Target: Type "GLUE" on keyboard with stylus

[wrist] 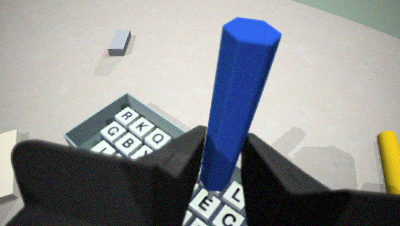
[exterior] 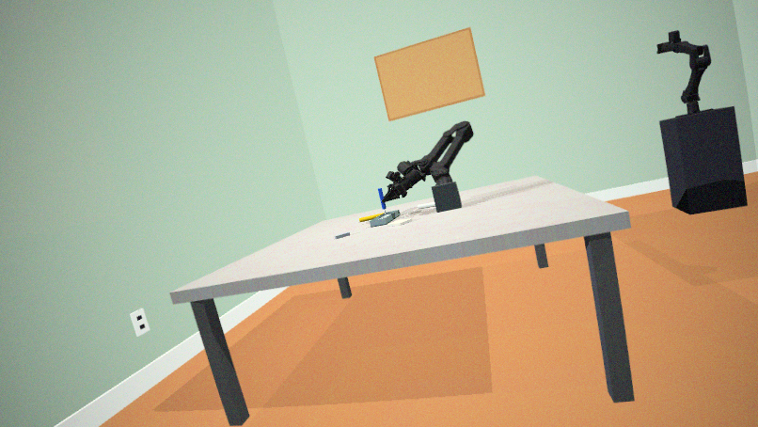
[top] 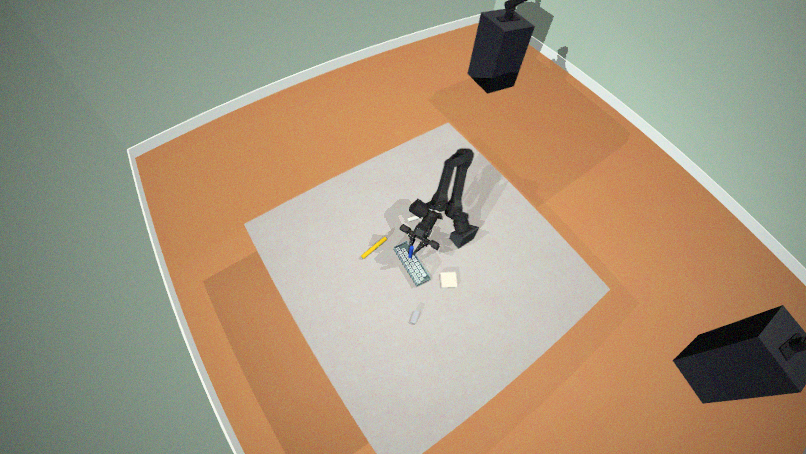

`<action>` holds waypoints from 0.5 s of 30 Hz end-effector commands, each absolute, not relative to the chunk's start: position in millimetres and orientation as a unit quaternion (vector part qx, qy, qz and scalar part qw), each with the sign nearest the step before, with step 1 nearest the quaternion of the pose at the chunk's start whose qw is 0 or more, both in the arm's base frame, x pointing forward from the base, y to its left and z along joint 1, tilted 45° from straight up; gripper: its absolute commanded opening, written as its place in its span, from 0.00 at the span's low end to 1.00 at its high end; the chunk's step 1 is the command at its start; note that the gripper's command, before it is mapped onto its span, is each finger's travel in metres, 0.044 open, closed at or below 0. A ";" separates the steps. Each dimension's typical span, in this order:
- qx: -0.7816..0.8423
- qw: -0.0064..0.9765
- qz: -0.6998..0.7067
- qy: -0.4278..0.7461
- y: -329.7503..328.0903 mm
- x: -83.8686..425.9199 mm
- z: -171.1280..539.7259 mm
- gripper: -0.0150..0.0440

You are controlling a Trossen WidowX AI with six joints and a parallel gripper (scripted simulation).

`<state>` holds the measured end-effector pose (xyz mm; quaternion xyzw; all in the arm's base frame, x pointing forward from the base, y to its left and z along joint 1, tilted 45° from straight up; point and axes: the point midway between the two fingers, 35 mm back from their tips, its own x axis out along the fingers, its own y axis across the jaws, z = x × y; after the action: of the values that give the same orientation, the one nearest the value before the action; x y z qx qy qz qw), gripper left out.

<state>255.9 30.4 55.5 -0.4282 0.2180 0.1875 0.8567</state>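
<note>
My gripper (wrist: 224, 137) (exterior: 383, 200) is shut on the blue stylus (wrist: 242, 80) (exterior: 380, 195) (top: 411, 251), which stands nearly upright with its tip down. The keyboard (wrist: 95, 120) (top: 421, 281) (exterior: 377, 222) lies under the stylus, a grey-green tray with white letter keys. In the wrist view the stylus tip is at the upper edge of the E key (wrist: 205, 202); whether it touches or presses the key cannot be told. The L key (wrist: 236, 194) is just right of it. The G key (wrist: 113, 131) shows farther off at the left. My fingers hide the middle keys, and I cannot make out U.
A yellow cylinder (top: 373, 247) (exterior: 370, 217) (wrist: 389, 160) lies beside the keyboard. A cream square pad (top: 448, 279) (wrist: 7, 162) lies on its other side. A small grey block (top: 415, 316) (exterior: 342, 235) (wrist: 119, 43) lies beyond the keyboard. A small white object (top: 413, 218) lies near the arm.
</note>
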 end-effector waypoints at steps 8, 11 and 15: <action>-0.428 0.855 0.191 0.222 28.7 254.9 50.8 0.39; -0.428 0.855 0.191 0.222 27.8 255.0 49.9 0.39; -0.428 0.855 0.191 0.222 27.3 255.1 49.3 0.39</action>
<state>256.2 27.6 52.3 -0.4282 0.2189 0.1876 0.8564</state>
